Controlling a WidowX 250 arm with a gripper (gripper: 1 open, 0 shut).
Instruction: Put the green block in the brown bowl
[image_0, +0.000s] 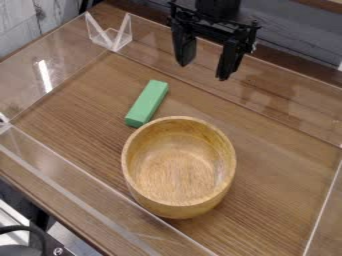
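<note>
Looking from the camera, the gripper (209, 55) hangs up high with its fingers spread wide, holding nothing, ready to come down. The green block (147, 102) lies flat on the table, just beside the brown bowl (179, 166), outside it.

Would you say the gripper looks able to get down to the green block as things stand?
Probably yes: the gripper hangs open above the table, and the green block lies bare beside the brown bowl, with nothing over it.

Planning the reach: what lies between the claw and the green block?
Only bare tabletop, in the camera view; the open claw hangs above the block.
</note>
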